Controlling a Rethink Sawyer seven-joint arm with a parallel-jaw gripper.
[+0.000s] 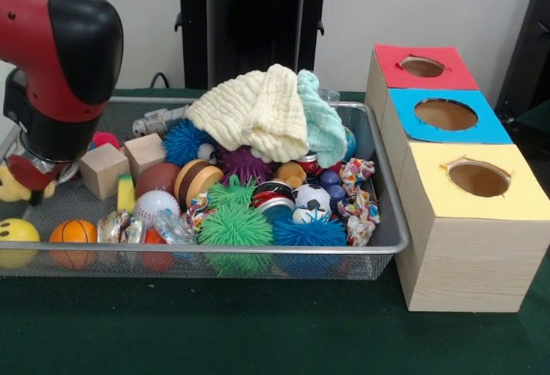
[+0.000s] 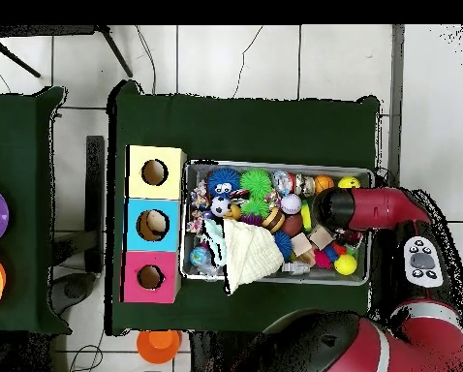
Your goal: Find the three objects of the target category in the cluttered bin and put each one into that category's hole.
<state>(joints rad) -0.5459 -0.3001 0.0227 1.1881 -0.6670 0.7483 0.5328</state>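
Observation:
The wire mesh bin (image 1: 258, 248) is full of balls, blocks and cloths; it also shows in the overhead view (image 2: 274, 164). My red and black arm (image 1: 60, 48) comes down over the bin's left end. The gripper (image 1: 34, 182) is mostly hidden below the wrist. A yellow stuffed toy (image 1: 10, 184), perhaps the duckling, sits right beside it. I see an orange ball with black lines. The red-surround hole (image 1: 422, 66) is at the far end of the wooden box, also seen from overhead (image 2: 150, 277).
The blue-surround hole (image 1: 445, 114) and the yellow-surround hole (image 1: 478, 179) lie nearer on the same box. A pale yellow cloth (image 1: 258, 108) and a mint cloth (image 1: 322, 117) cover the bin's back middle. Spiky green balls (image 1: 234, 224) and a yellow smiley ball (image 1: 15, 237) fill the front.

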